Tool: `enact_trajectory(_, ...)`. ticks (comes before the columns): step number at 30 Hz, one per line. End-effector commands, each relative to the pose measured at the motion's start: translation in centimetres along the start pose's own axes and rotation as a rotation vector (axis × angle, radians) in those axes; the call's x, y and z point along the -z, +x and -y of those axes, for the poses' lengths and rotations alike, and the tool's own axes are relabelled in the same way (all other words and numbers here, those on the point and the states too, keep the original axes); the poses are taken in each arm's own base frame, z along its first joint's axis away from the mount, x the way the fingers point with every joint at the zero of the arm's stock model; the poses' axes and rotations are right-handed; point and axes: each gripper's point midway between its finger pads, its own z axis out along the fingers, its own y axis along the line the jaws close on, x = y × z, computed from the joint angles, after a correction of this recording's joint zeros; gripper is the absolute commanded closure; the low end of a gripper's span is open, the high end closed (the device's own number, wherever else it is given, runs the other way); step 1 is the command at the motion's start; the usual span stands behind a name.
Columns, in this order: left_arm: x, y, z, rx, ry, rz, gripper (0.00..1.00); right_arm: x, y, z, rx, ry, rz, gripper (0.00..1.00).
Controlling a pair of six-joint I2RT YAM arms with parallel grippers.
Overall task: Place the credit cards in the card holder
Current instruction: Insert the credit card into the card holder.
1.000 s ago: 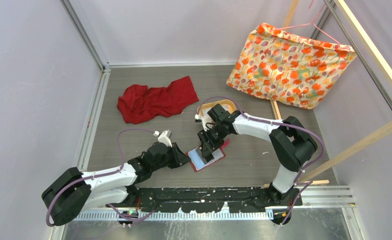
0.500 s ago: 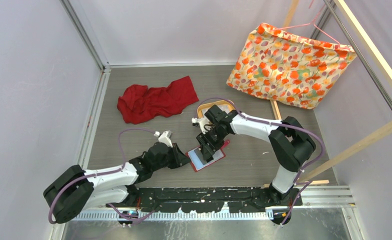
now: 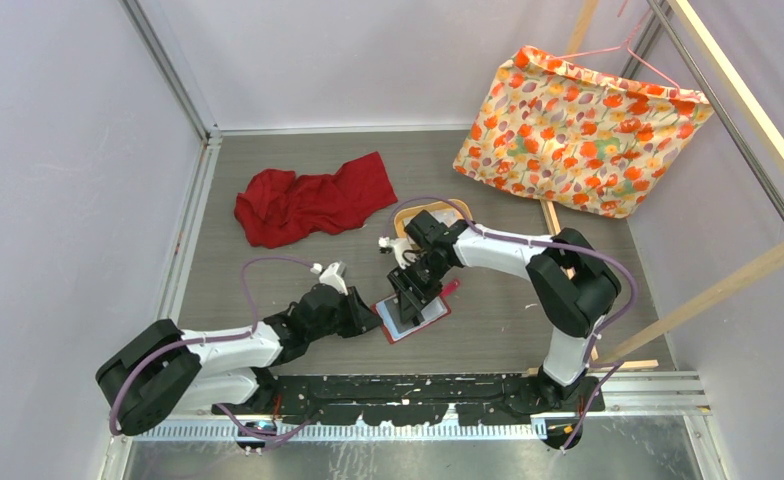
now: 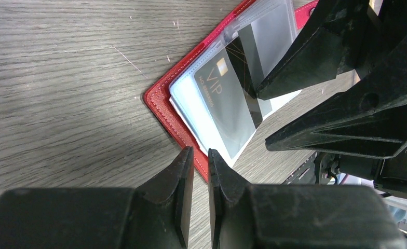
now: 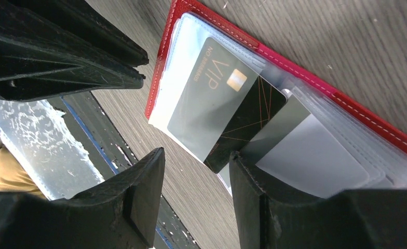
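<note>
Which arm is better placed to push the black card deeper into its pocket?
Right. The right hand is open and straddles the free end of the card, which sticks out of the clear pocket. The left hand is slightly open at the edge of the holder.

Right end effector (image 3: 406, 306) masks part of the card holder (image 3: 418, 326); right arm (image 3: 498, 248) hides most of the tan tray (image 3: 404, 216).

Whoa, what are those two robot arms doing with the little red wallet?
They are putting cards into it. The left gripper is slightly open at the edge of the open card holder. The right gripper, jaws open, is at the end of a black card that is only part way in.
</note>
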Motion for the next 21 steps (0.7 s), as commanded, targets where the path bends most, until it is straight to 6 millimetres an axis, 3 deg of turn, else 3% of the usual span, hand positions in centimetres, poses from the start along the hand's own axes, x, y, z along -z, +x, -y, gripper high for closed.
enact_trajectory(1, -0.3, -1.3, 1.8, -0.018, 0.056, 0.046, 0.82, -0.6, -0.9, -0.1, 0.005, -0.014, 0.014, 0.46)
enact_trajectory(7, -0.3, -1.3, 1.7, -0.018, 0.056, 0.047, 0.82, -0.9, -1.3, -0.6, 0.006, -0.060, 0.021, 0.46)
enact_trajectory(12, -0.2, -1.3, 1.7, -0.019, 0.060, 0.050, 0.82, 0.0, -2.1, -1.5, 0.047, -0.092, 0.054, 0.46)
enact_trajectory(16, -0.3, -1.4, 1.8, -0.019, 0.062, 0.054, 0.81, 0.8, -2.7, -0.5, 0.058, -0.026, 0.085, 0.47)
enact_trajectory(21, -0.4, -1.4, 1.8, -0.019, 0.064, 0.055, 0.81, 0.0, -2.8, 1.2, -0.004, 0.050, 0.089, 0.48)
